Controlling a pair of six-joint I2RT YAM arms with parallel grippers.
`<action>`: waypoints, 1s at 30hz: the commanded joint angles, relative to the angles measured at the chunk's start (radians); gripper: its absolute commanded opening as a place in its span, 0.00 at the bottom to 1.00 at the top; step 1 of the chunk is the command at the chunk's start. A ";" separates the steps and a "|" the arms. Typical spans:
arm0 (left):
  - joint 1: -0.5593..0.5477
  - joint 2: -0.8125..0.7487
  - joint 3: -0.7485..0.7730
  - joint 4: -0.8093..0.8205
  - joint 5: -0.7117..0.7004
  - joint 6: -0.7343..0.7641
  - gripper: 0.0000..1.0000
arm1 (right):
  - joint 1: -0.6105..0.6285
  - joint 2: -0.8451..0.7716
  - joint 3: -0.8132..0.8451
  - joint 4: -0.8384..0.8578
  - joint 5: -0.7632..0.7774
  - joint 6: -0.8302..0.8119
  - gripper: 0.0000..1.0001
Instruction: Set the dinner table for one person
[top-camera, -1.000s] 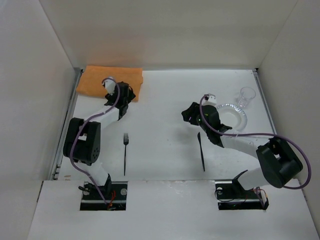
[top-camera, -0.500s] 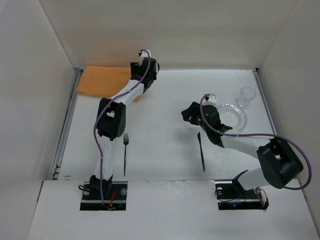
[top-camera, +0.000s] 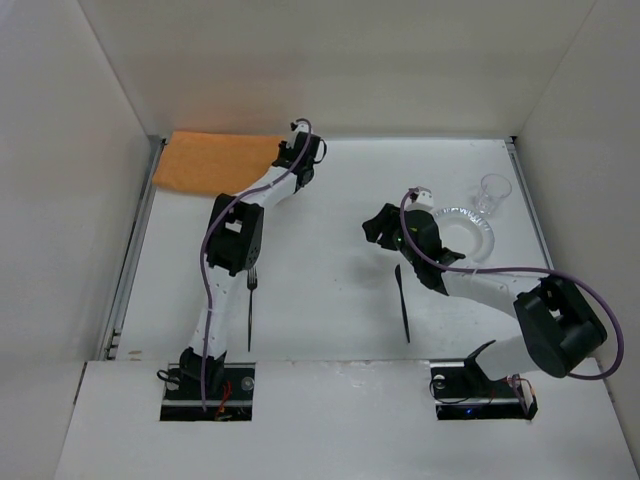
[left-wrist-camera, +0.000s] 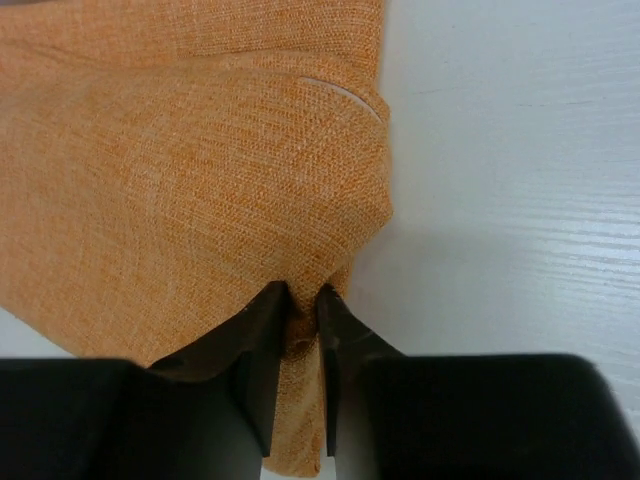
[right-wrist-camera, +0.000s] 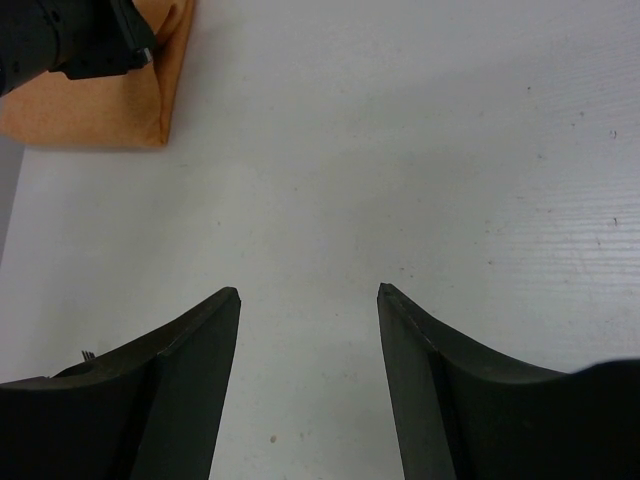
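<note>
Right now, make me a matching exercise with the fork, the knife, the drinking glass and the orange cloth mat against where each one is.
Column one:
1. fork
2. knife
3. drinking glass
4. orange cloth mat

Column two:
A. standing far right, next to the plate
B. pinched by the left gripper
C. lying flat on the table, left of centre
D. lying flat, right of centre

Pairs: 1-C, 2-D, 3-A, 4-B

The dinner table (top-camera: 340, 190) is being enclosed by plain white walls: a back wall (top-camera: 330, 60), a left wall (top-camera: 60, 200) and a right wall (top-camera: 600, 130). A white board (top-camera: 340, 430) is being lit softly along the near edge.
</note>
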 joint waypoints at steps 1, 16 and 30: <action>-0.014 -0.021 0.028 0.010 0.013 0.042 0.14 | -0.008 -0.030 0.007 0.066 -0.004 0.007 0.63; -0.248 -0.405 -0.461 0.288 0.340 0.035 0.07 | -0.095 -0.151 -0.105 0.123 0.096 0.082 0.63; -0.316 -0.792 -0.871 0.363 0.219 0.021 0.41 | -0.102 -0.104 -0.087 0.113 0.078 0.098 0.63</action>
